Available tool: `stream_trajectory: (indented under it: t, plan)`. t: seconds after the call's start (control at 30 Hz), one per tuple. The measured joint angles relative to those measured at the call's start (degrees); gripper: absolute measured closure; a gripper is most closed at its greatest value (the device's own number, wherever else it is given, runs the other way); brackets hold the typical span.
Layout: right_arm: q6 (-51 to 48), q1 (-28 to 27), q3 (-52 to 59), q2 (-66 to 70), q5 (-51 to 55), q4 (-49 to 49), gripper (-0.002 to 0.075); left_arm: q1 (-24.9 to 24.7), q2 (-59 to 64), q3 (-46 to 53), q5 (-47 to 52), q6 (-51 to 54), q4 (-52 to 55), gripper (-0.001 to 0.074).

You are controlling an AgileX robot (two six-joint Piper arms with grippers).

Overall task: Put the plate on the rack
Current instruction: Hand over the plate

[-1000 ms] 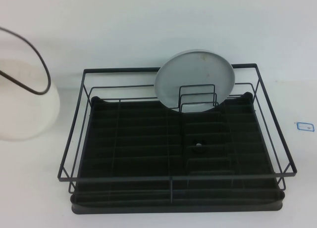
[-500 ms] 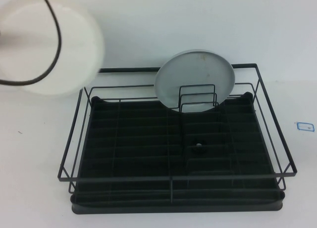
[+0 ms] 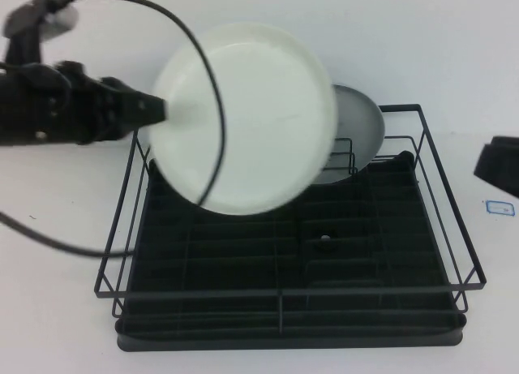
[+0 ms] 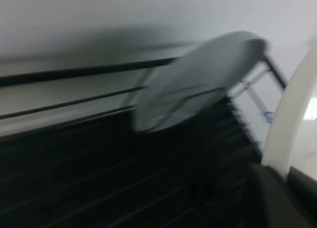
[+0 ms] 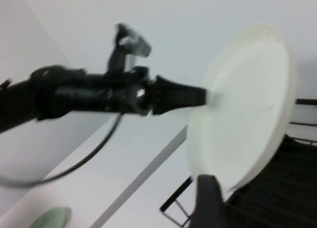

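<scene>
My left gripper [image 3: 160,110] is shut on the left rim of the glossy white plate [image 3: 251,118] and holds it tilted in the air above the back left part of the black wire rack [image 3: 284,293]. The plate partly hides a duller grey plate [image 3: 361,135] that stands upright in the dividers at the rack's back. In the left wrist view the white plate's rim [image 4: 292,109] shows edge-on beside the grey plate [image 4: 198,84]. The right wrist view shows the white plate [image 5: 247,104] held by the left arm. My right gripper [image 3: 496,165] is at the right edge, beside the rack.
A black cable [image 3: 217,139] loops from the left arm across the white plate's face. A small blue-edged label [image 3: 499,206] lies on the white table right of the rack. A pale green object [image 5: 49,219] lies on the table far to the left.
My left arm has carried the white plate from the far left rightward to above the rack's back left, covering part of the grey plate. My right gripper has come into view at the right edge.
</scene>
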Motion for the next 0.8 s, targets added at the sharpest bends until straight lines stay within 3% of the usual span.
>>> stream_trajectory:
  t: [0.1, 0.33, 0.6, 0.7, 0.8]
  plan:
    - [-1.12, 0.09, -0.89, 4.38, -1.31, 1.31, 0.02, -3.68, 0.0, 1.66, -0.23, 5.17, -5.17, 0.0729]
    - [-2.82, 5.01, -6.26, 12.23, -5.1, 1.92, 0.0179, -9.09, 0.41, 1.8, -1.79, 6.44, -5.54, 0.0729]
    - [-4.15, 9.42, -11.3, 20.9, -7.25, 2.35, 0.0178, -9.86, 0.48, 1.8, -1.92, 6.58, -6.04, 0.0729]
    - [-4.24, 9.54, -11.45, 23.63, -7.66, 2.46, 0.0192, -9.86, 0.48, 1.8, -1.92, 6.58, -6.04, 0.0729]
    - [-4.24, 9.54, -11.45, 25.39, -7.3, 2.46, 0.026, -9.86, 0.48, 1.8, -1.82, 7.77, -6.17, 0.0729]
